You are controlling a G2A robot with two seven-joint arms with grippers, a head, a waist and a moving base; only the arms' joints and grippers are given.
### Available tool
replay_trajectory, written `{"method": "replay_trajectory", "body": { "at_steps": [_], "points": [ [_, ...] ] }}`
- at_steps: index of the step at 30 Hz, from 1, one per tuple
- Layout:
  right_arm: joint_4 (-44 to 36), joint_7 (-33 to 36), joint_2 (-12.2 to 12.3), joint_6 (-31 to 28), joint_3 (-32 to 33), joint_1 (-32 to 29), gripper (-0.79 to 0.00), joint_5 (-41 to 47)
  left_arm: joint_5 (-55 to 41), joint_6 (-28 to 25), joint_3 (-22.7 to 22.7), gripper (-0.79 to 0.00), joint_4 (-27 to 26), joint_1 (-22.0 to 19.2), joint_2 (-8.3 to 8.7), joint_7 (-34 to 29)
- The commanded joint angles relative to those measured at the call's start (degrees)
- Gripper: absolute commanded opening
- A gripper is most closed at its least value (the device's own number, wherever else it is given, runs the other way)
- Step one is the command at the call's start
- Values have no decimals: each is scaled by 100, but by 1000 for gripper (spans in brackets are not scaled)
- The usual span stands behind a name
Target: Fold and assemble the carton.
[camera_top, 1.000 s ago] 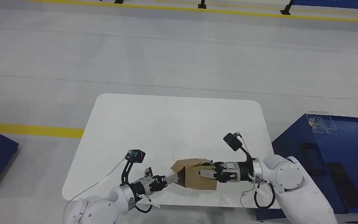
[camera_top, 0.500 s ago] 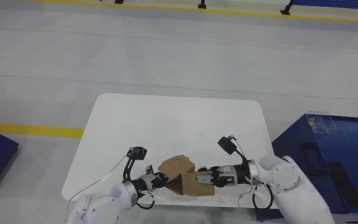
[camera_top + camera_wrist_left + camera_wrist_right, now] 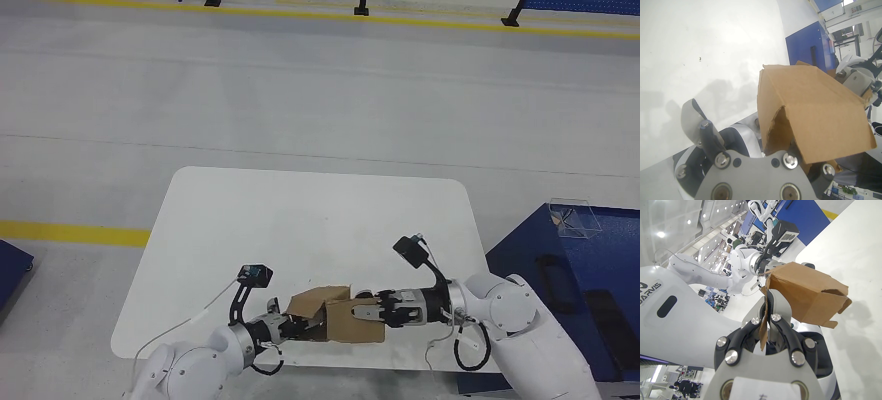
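Top view: left end effector (image 3: 297, 324) nearer carton (image 3: 352, 318) now.

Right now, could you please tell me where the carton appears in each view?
Top view: carton near the table's front edge, between left gripper and right gripper.
Left wrist view: carton close ahead of the left gripper.
Right wrist view: carton's flap pinched by the right gripper.
Shared landmark: the white table.

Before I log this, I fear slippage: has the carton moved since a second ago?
Yes. The carton now reaches slightly farther toward the table's left edge; its right end stayed.
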Motion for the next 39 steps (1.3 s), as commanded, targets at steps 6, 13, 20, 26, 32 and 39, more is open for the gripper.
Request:
{"method": "replay_trajectory", "body": {
  "at_steps": [6, 13, 20, 26, 32, 39],
  "points": [
    [-8, -1, 5, 8, -50, 26, -785, -18, 186, 177, 111, -785, 48, -99, 9, -95],
    [-15, -57, 22, 87, -18, 32, 0, -98, 458, 158, 164, -785, -72, -69, 41, -278],
    [-4, -337, 67, -133, 328, -48, 0, -147, -538, 779, 115, -785, -44, -96, -38, -7],
    [-140, -624, 125, -356, 827, -296, 0, 129, -2546, 1402, -164, -785, 141, -265, -159, 222],
    [-141, -663, 124, -330, 827, -304, 0, 135, -2619, 1397, -171, -785, 151, -263, -165, 281],
    [-37, -1594, 133, 247, 1198, -290, 0, -257, -5121, 1540, -263, -785, 948, -444, -320, 296]
  ]
}}
